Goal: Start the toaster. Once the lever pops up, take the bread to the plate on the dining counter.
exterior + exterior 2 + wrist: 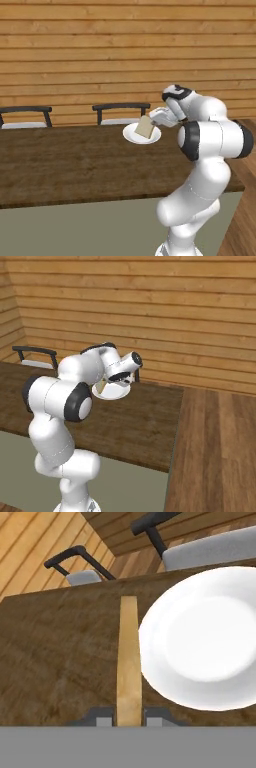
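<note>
Bread — pinched edge-on between gripper fingers — above plate.

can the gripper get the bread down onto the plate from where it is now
Probably yes. The gripper is shut on the bread, held edge-up just above the plate on the dining counter. Nothing lies on the plate or between them.
</note>
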Tool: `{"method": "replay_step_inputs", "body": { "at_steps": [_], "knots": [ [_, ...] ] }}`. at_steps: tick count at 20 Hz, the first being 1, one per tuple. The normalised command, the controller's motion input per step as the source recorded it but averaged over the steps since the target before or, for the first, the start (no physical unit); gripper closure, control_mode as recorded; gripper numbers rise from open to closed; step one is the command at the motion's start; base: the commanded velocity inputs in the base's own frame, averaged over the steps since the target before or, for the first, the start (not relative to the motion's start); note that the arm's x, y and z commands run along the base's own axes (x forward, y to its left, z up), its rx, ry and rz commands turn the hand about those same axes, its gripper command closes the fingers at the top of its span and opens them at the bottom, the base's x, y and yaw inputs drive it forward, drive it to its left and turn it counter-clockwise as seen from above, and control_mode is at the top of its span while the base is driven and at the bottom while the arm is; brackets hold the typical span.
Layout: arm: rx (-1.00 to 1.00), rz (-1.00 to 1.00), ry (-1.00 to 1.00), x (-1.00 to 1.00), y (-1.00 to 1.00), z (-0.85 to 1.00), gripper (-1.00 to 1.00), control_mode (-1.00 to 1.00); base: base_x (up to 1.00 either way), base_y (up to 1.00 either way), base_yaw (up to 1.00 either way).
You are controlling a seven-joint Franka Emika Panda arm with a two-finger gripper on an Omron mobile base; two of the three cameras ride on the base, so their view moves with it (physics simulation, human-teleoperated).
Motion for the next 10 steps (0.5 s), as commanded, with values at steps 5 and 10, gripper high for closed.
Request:
{"method": "replay_step_inputs", "body": {
  "at_steps": [5,10],
  "knots": [
    [-0.01,0.0,-0.01,0.31,0.0,-0.3,1.0,-1.0,0.0,0.0,0.0],
    [-0.03,0.0,0.0,0.35,0.0,-0.27,1.0,-1.0,0.0,0.0,0.0]
  ]
}}
